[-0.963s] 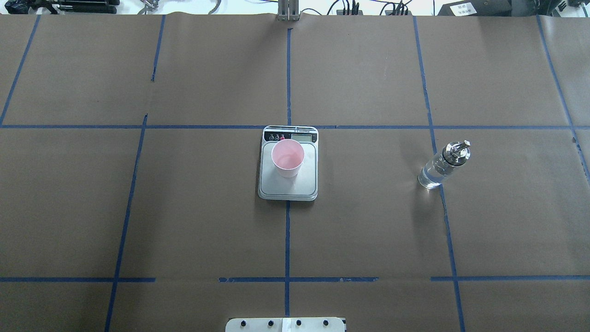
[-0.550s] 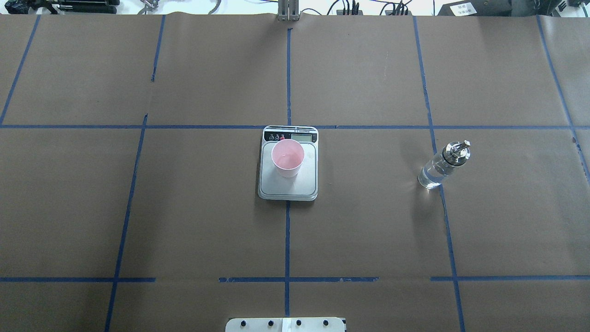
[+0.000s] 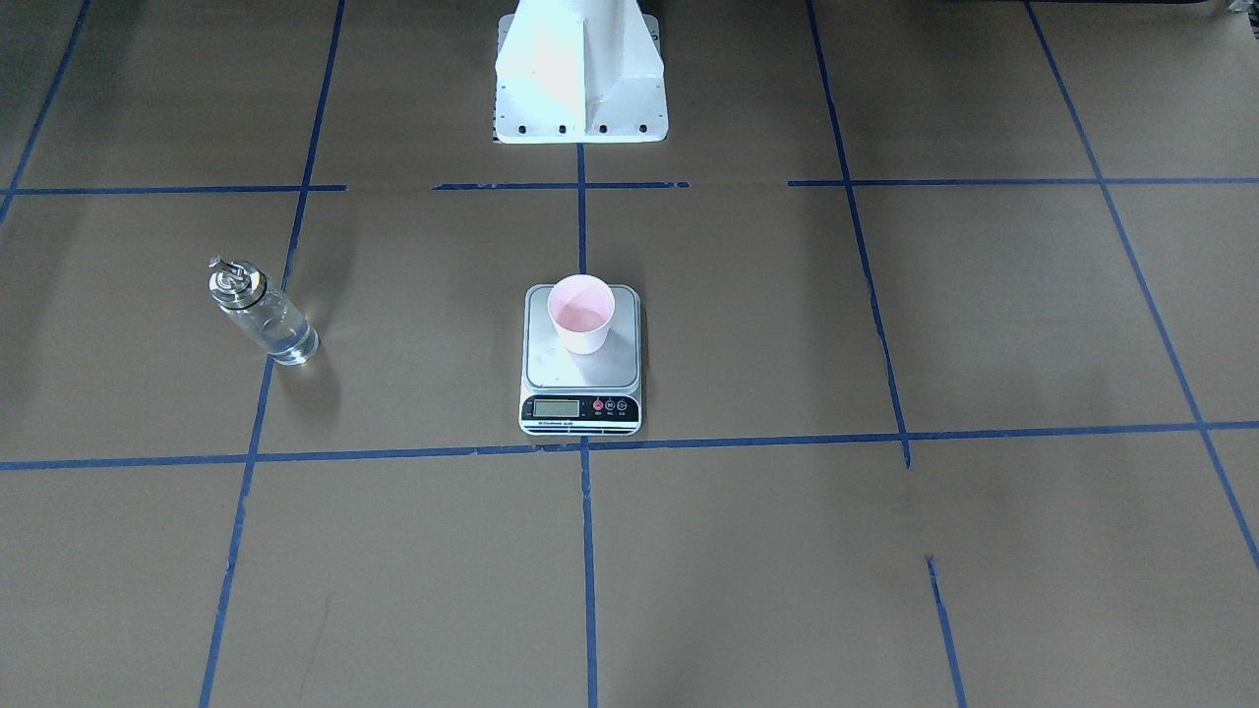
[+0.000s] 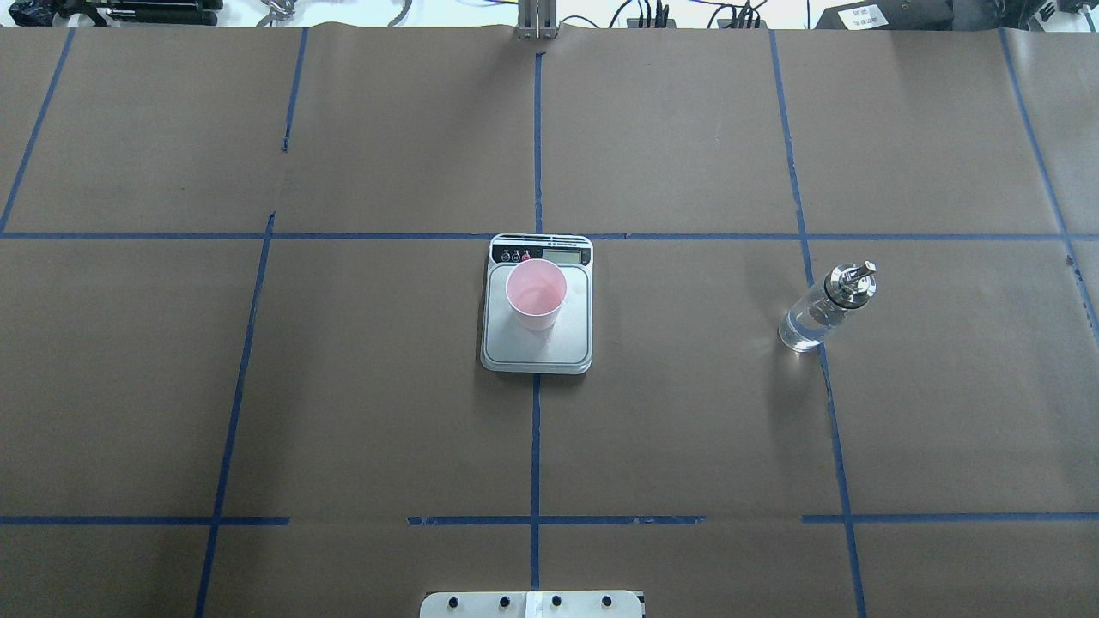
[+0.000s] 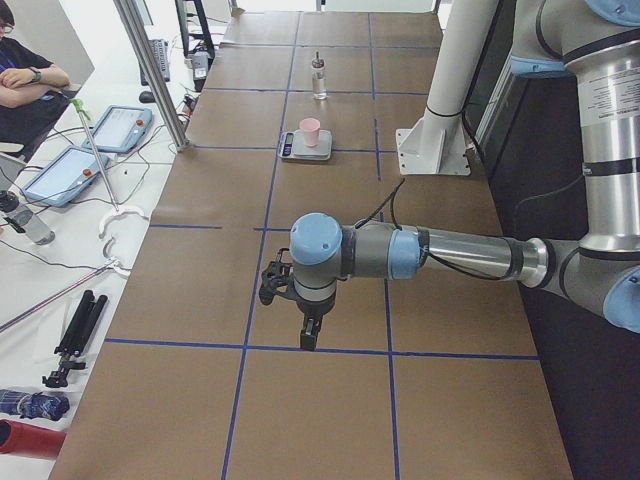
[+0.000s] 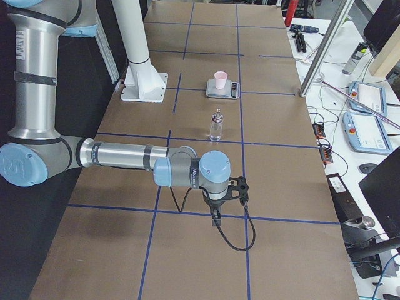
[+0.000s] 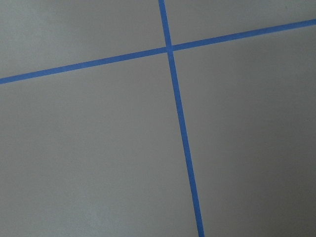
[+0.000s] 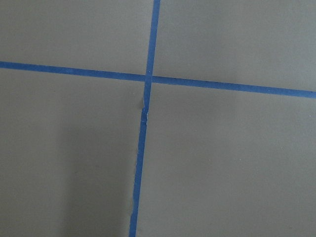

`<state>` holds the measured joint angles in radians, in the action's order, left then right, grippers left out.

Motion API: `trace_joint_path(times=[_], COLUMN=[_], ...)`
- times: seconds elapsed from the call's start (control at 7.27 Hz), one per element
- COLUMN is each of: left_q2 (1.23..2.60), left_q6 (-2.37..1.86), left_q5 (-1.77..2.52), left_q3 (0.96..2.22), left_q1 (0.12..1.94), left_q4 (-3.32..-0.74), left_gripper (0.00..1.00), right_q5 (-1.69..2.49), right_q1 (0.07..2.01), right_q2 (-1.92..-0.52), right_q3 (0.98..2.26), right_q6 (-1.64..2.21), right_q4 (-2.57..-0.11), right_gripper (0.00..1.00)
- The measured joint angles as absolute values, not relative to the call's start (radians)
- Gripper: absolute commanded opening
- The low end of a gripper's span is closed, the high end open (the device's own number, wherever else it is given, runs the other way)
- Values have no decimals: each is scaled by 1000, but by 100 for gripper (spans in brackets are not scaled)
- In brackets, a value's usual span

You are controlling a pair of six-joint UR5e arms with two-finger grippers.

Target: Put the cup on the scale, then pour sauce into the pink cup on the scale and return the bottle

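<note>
The pink cup (image 4: 536,296) stands upright on the back half of the scale (image 4: 537,349) at the table's middle; both also show in the front view, cup (image 3: 580,313) on scale (image 3: 580,379). The clear bottle (image 4: 816,313) with its silver cap stands upright on the table, on my right side, clear sauce (image 3: 285,339) in its lower part. My left gripper (image 5: 308,335) shows only in the exterior left view, over bare table far from the scale. My right gripper (image 6: 215,219) shows only in the exterior right view, nearer than the bottle (image 6: 216,125). I cannot tell whether either is open or shut.
The white robot pedestal (image 3: 580,79) stands at the table's near edge. Blue tape lines grid the brown table cover (image 4: 687,429). Off the far edge are tablets (image 5: 120,125), an aluminium post (image 5: 150,70) and a seated person (image 5: 20,75).
</note>
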<state>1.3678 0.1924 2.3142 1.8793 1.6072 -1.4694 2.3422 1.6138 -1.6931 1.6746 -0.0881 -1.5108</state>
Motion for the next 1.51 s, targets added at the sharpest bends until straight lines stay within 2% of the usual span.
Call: trace_joint_path(times=[1.51], left_q2=[1356], left_q6=[193], left_q5=[2312], left_q3=[1867], left_q1=[1607], left_q4=[-1465], left_gripper=[100], right_q5=[2342], right_q1=[1611], right_q2=[-1711], right_q3=[1683], right_q6=[-87], right_q4=[-1512], right_gripper=[100])
